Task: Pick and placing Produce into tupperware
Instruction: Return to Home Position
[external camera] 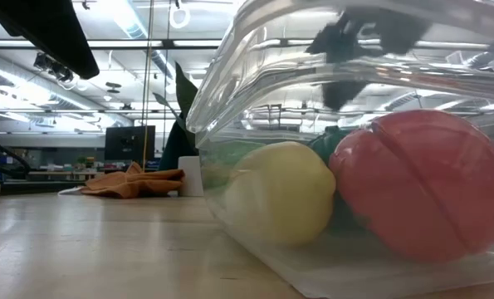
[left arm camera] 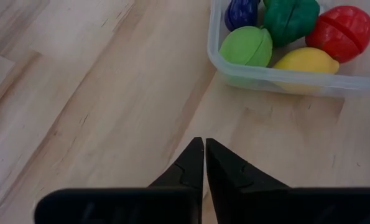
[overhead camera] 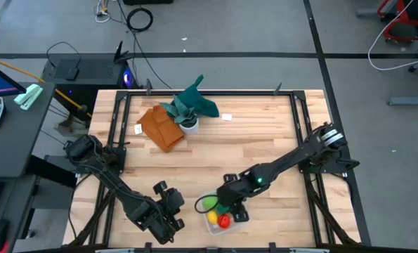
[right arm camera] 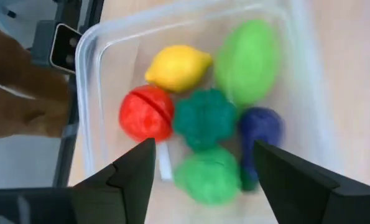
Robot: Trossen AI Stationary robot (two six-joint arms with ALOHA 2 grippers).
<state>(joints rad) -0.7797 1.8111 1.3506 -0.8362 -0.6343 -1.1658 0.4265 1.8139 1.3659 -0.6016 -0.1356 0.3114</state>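
The clear tupperware (overhead camera: 212, 226) stands near the table's front edge, right of the middle. In it lies the produce: a yellow piece (right arm camera: 177, 67), a red one (right arm camera: 146, 113), a light green one (right arm camera: 250, 59), a dark green one (right arm camera: 204, 118), a purple one (right arm camera: 262, 127) and another green one (right arm camera: 208, 174). My right gripper (right arm camera: 203, 148) hangs open above the tupperware (right arm camera: 85, 56), its fingers apart over the produce and touching nothing. My left gripper (left arm camera: 204, 149) is shut above bare wood, left of the tupperware (left arm camera: 278, 79).
A white pot with teal leaves (overhead camera: 187, 112) and an orange-brown cloth (overhead camera: 161, 128) sit at the far middle of the table, with a small white tag (overhead camera: 227, 117) to their right. Dark frame rails (overhead camera: 301, 133) run along the table's sides. Bare wood lies between.
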